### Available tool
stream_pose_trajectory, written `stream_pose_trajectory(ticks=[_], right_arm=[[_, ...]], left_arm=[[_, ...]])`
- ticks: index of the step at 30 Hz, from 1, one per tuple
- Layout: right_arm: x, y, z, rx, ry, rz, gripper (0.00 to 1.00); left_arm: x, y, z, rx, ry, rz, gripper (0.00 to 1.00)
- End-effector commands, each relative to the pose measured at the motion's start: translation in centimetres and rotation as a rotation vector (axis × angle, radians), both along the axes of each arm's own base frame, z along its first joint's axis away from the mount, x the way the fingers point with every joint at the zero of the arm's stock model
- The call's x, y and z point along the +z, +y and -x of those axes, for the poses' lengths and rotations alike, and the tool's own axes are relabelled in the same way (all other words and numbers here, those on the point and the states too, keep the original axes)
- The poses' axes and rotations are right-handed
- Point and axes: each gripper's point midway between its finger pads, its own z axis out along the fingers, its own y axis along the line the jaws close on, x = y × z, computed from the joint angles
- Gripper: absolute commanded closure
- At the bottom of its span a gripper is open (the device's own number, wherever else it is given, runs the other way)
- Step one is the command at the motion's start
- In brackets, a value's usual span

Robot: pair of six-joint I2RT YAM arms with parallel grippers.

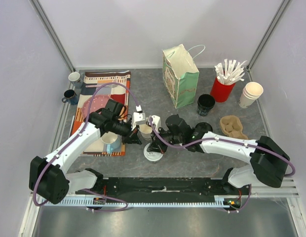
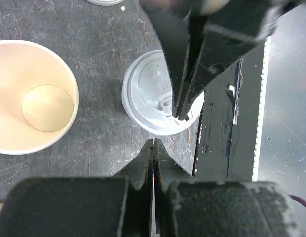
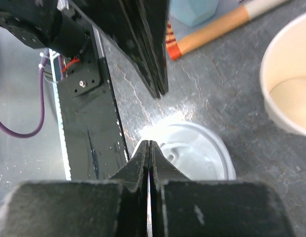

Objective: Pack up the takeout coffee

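Two grippers met over one white lid (image 2: 148, 94), which lay flat on the tabletop (image 2: 94, 29) just beside the open paper cup (image 2: 15, 74), between the two arms and well apart from the paper bag (image 1: 181, 74). The left gripper (image 2: 153, 144) was clenched on nothing and hung near the lid's rim. The right gripper (image 3: 149, 148) was likewise pressed closed, its tips hanging above the lid. No sliver of rim sat pinched between them.

The step looked to be capping the cup. To do it well, I judged, one gripper ought to open and brace the cup's wall low down so it could not skid. The other should take the lid by its edge, lift it level, centre it over the mouth and press until it seated. A thin lid lying flat offers little to grab, so tipping an edge up first would help.

The cup stood upright, its long axis vertical and its mouth upward. The lid lay top side up, its sip spout seemingly toward the near edge.
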Motion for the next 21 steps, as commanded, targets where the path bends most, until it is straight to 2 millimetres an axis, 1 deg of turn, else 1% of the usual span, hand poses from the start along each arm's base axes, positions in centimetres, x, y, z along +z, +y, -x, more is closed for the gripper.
stream_pose_trajectory(ticks=[1, 2, 3, 4, 6, 9, 10, 11, 13, 15, 16, 18, 19, 21], right_arm=[[5.8, 0.2, -1.2, 0.001, -0.132, -0.045, 1.00], [6.6, 0.2, -1.6, -0.006, -0.155, -0.050, 1.00], [6.7, -0.1, -2.1, -0.032, -0.176, -0.036, 1.00], [6.8, -0.5, -2.1, -0.035, -0.190, -0.027, 1.00], [6.0, -1.1, -2.2, -0.050, -0.183, -0.004, 1.00], [3.7, -1.9, -1.3, -0.047, -0.134, 0.022, 1.00], [1.9, -2.4, -1.0, -0.052, -0.111, 0.040, 1.00], [0.9, -2.5, -0.7, -0.063, -0.083, 0.045, 1.00], [-1.6, -3.0, 0.0, -0.064, -0.042, 0.062, 1.00], [-2.6, -3.3, 0.2, -0.070, -0.022, 0.074, 1.00], [-2.8, -3.3, 0.1, -0.072, -0.022, 0.077, 1.00], [-2.4, -3.2, 0.0, -0.072, -0.029, 0.071, 1.00], [-1.6, -3.0, -0.3, -0.076, -0.042, 0.061, 1.00], [-1.1, -3.0, -0.4, -0.065, -0.051, 0.072, 1.00]], left_arm=[[1.0, -0.1, -0.2, -0.006, -0.028, 0.024, 0.98], [1.0, -0.1, -0.2, -0.006, -0.031, 0.026, 0.98], [1.0, -0.2, -0.2, -0.007, -0.033, 0.026, 0.98], [1.0, -0.1, -0.2, -0.005, -0.028, 0.023, 0.98], [1.0, -0.1, -0.2, -0.006, -0.031, 0.024, 0.98], [0.9, -0.1, -0.1, -0.005, -0.027, 0.022, 0.98], [0.9, -0.1, -0.1, -0.007, -0.029, 0.023, 0.98], [0.8, -0.1, -0.2, -0.008, -0.029, 0.022, 0.98], [0.9, -0.1, -0.2, -0.008, -0.028, 0.023, 0.98], [0.9, -0.1, -0.2, -0.007, -0.028, 0.022, 0.98], [0.9, -0.1, -0.2, -0.007, -0.027, 0.021, 0.98], [0.8, -0.2, -0.3, -0.008, -0.022, 0.020, 0.98], [0.8, -0.2, -0.3, -0.008, -0.022, 0.020, 0.98], [0.8, -0.2, -0.2, -0.008, -0.018, 0.022, 0.98]])
